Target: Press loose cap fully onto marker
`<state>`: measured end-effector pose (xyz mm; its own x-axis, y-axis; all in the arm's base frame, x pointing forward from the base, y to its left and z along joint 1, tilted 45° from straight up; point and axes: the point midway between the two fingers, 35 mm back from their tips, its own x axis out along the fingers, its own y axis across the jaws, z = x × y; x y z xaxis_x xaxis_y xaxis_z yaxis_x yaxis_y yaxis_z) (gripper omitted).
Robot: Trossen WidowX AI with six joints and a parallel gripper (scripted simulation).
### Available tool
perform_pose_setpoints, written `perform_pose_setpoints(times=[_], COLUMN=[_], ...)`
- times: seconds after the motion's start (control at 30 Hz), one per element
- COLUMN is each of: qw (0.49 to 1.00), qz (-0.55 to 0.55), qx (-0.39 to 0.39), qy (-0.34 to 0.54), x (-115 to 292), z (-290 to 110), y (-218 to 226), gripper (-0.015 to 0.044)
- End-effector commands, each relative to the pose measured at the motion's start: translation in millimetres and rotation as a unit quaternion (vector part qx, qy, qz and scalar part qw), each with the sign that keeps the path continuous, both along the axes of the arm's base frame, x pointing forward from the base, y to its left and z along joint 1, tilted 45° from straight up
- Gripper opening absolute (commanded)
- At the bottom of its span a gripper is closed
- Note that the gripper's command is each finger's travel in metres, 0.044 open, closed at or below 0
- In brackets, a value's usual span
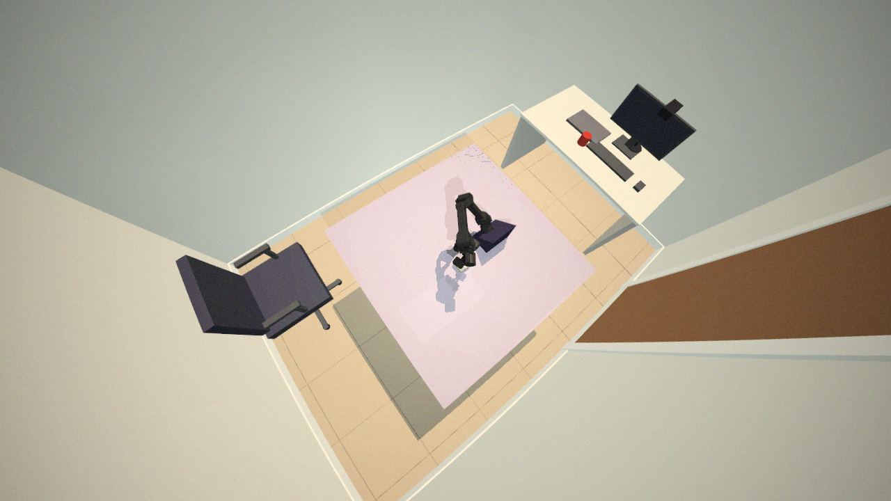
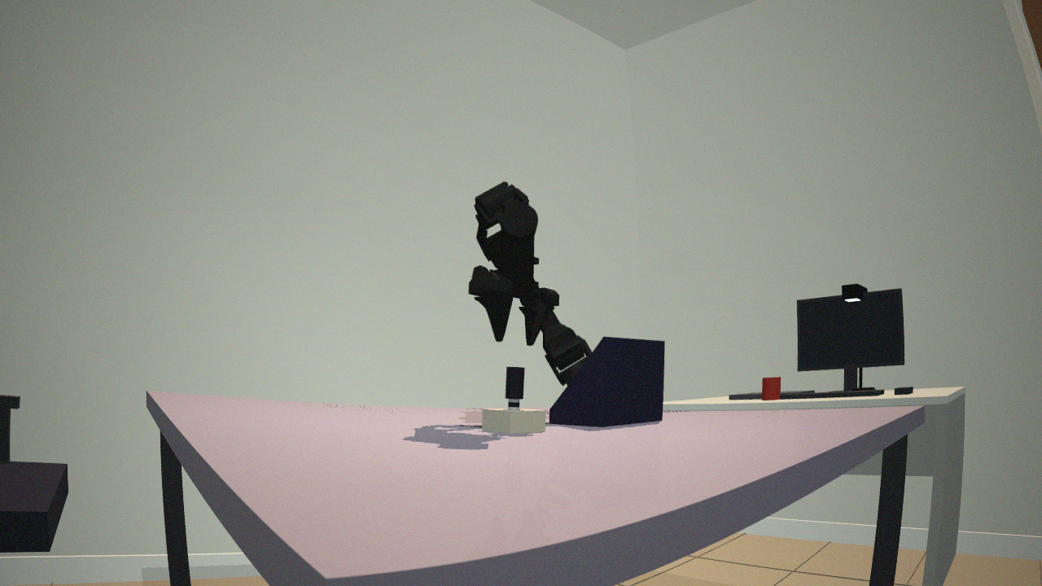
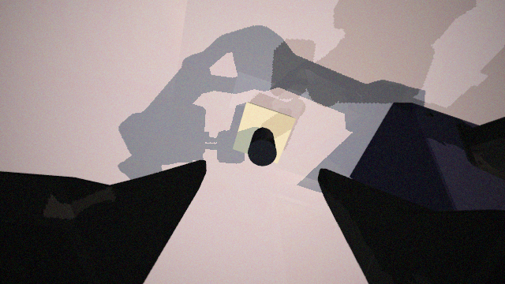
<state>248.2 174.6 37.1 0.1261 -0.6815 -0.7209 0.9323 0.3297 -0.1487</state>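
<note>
The desk (image 2: 408,481) is showing a smooth, faintly glossy pink top; the cap (image 2: 514,382) and tool (image 2: 515,336) are looking matt black, the holder block (image 2: 513,421) matt cream.

The arm (image 2: 518,247) rises from its base near the middle of the table, toward the far edge, folds at a raised elbow and drops its wrist downward. The gripper (image 2: 515,336) points straight down, raised well above the tabletop, its two tapered fingers spread wide apart with nothing between them.
</note>
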Motion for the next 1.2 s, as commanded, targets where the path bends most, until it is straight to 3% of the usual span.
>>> perform_pose_setpoints(times=[0.0,0.17,0.37,0.47,1.17], qw=[0.998,0.956,0.833,0.793,0.793], qz=[0.039,0.208,0.395,0.436,0.436], qx=[-0.009,-0.038,-0.069,-0.076,-0.077], qy=[0.045,0.205,0.381,0.419,0.419], x=[0,0,1,1,2], z=[1,-2,-6,-7,-17], y=[-1,-2,-4,-5,-14], gripper=[0.0361,0.0230,0.0072,0.0000,0.0000])
